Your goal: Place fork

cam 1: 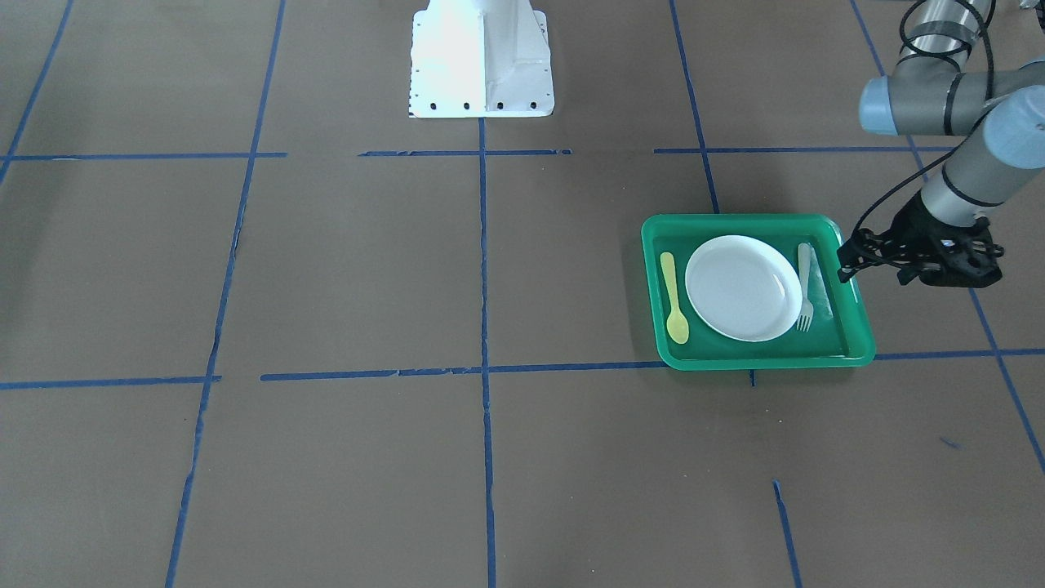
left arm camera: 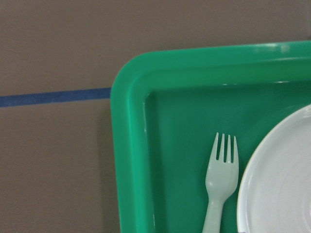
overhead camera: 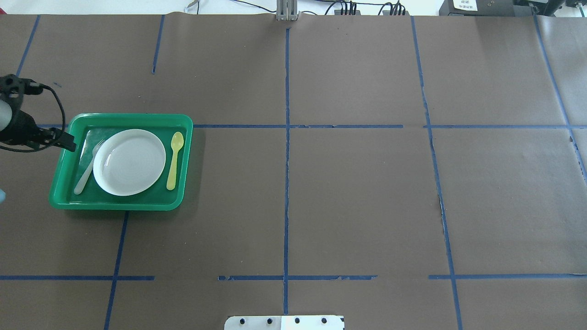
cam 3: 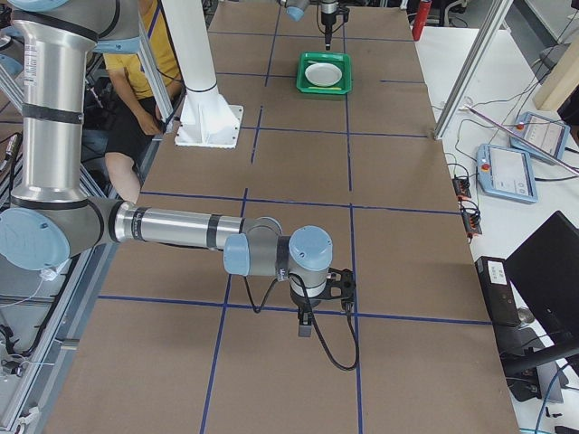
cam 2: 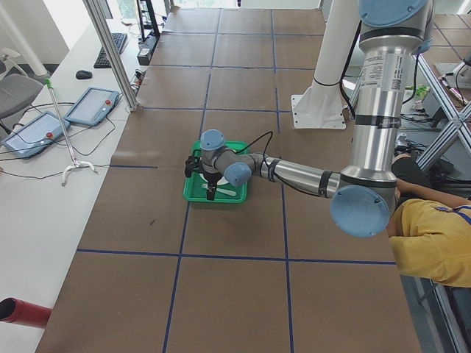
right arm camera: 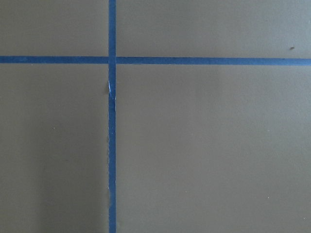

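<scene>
Left hand (cam 1: 849, 263) hovers at the green tray's (cam 1: 767, 360) wall on the robot's left side. It grasps nothing, and I cannot tell whether its jaws are parted or closed. Its wrist camera looks down on the tray's corner and the fork's tines. The right hand (cam 3: 306, 327) hangs over bare table (cam 1: 490, 457) well apart from the tray, its state also impossible to tell. Inside the tray, a white plate (cam 1: 743, 287) sits in the middle. The fork (cam 1: 806, 286) lies flat on the tray floor, between the plate and the wall nearest the left hand, tines pointing away from the robot. A yellow spoon (cam 1: 673, 298) lies along the plate's opposite side. This reads as a place setting, so the fork looks already placed, with the empty hand standing clear.
</scene>
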### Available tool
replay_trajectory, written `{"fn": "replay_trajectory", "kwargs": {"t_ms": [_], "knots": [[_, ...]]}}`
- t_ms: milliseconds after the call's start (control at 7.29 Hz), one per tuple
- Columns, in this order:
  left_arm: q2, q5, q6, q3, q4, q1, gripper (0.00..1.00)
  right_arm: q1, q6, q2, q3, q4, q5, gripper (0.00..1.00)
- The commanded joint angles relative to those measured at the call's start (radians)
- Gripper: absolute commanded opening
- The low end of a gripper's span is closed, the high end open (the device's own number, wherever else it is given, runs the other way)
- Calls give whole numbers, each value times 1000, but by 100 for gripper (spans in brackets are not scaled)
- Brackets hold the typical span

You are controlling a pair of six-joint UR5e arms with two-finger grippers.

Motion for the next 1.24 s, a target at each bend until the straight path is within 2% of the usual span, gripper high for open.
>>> {"fn": "replay_trajectory", "kwargs": {"t_ms": [0, 137, 275, 412, 686, 1098], "knots": [[37, -31, 357, -3, 144, -231, 100, 0, 0, 0, 0, 1, 0, 100], [37, -31, 529, -3, 245, -340, 100, 0, 0, 0, 0, 0, 0, 100], [41, -33, 622, -1, 313, -437, 100, 0, -1, 0, 0, 0, 0, 100], [72, -57, 636, -3, 339, -494, 100, 0, 0, 0, 0, 0, 0, 100], [126, -192, 638, -3, 330, -497, 100, 0, 0, 0, 0, 0, 0, 100], [127, -198, 636, 0, 332, -494, 100, 0, 0, 0, 0, 0, 0, 100]]}}
